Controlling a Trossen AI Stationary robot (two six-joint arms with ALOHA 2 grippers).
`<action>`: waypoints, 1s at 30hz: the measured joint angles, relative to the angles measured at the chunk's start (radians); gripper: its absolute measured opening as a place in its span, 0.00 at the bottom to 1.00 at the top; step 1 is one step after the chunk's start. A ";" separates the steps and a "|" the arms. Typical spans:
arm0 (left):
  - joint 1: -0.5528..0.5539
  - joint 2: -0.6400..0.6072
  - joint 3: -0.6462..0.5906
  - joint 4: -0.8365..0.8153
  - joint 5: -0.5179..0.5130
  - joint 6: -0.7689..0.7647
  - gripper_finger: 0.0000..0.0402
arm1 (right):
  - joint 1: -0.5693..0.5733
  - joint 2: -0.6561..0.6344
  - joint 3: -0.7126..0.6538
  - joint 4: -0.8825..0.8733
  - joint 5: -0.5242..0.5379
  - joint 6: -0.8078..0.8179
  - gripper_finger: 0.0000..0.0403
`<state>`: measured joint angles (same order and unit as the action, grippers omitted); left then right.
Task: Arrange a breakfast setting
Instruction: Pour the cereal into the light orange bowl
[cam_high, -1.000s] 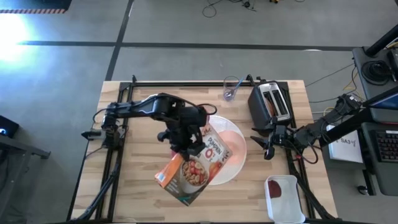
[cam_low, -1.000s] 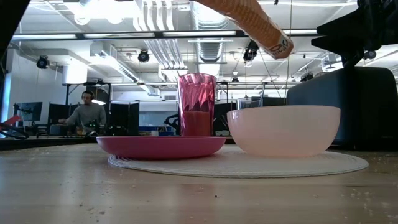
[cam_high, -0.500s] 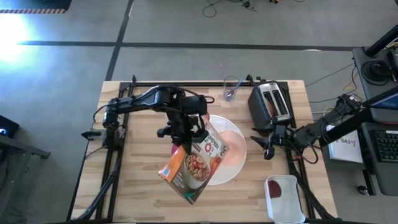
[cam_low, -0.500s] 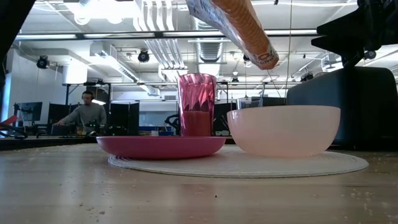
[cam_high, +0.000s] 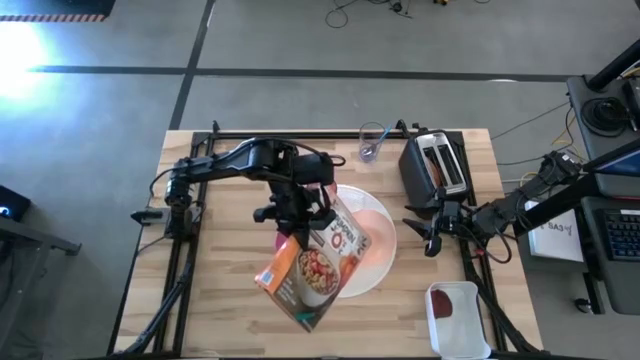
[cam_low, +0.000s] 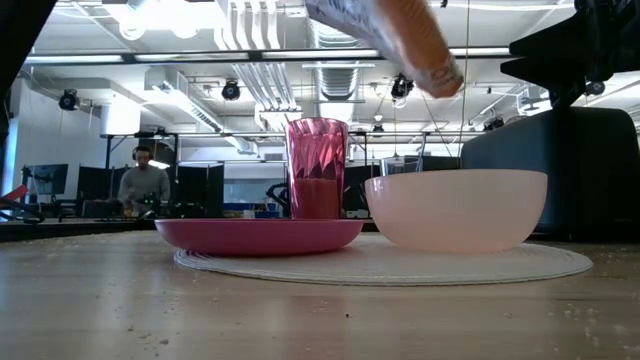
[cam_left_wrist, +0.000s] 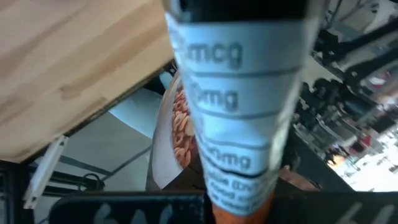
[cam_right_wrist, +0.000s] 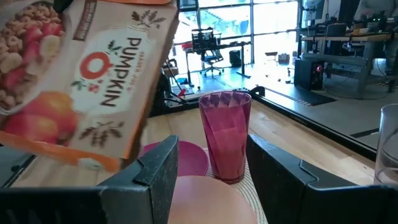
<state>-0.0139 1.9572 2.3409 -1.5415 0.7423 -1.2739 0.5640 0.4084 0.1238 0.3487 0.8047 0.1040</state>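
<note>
My left gripper (cam_high: 298, 215) is shut on a cereal box (cam_high: 308, 268), held tilted in the air over the setting. The box also shows in the right wrist view (cam_right_wrist: 93, 74) and in the low view (cam_low: 400, 35). A peach bowl (cam_low: 455, 210) and a magenta plate (cam_low: 258, 235) rest on the large white placemat (cam_high: 378, 272). A pink cup (cam_right_wrist: 225, 134) stands behind them. The spoon stands in the clear glass. My right gripper (cam_high: 432, 238) waits open at the table's right, beside the white placemat. My left gripper holds the cereal box at its far end (cam_high: 314, 222), coming from above. The narrow printed side panel (cam_left_wrist: 233, 106) runs away from the wrist camera. The box hides the fingertips. The box is lifted clear and tilted, one corner (cam_low: 440, 75) low above the bowl.
A black toaster (cam_high: 437, 165) stands at the far right, a clear glass (cam_high: 372, 140) at the far edge, and a white tub (cam_high: 457, 315) at the near right corner. Bare wood (cam_high: 215, 290) lies on the table's left. A person sits in the room behind.
My left gripper has gone a little toward the table's far edge with the cereal box. The box stays tilted and clear above the dishes. Its low corner has shifted sideways above the bowl and shows blurred now.
</note>
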 joint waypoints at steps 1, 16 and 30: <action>0.000 0.000 0.000 0.010 0.013 -0.008 0.00 | 0.000 0.000 0.000 0.000 0.000 0.000 0.44; 0.000 0.000 0.000 0.075 0.074 -0.107 0.00 | 0.000 0.000 0.000 0.000 0.000 0.000 0.44; 0.002 0.020 0.000 0.118 0.086 -0.119 0.00 | 0.000 0.000 0.000 0.000 0.000 0.000 0.44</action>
<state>-0.0120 1.9776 2.3409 -1.4235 0.8281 -1.3932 0.5640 0.4080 0.1238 0.3489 0.8047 0.1040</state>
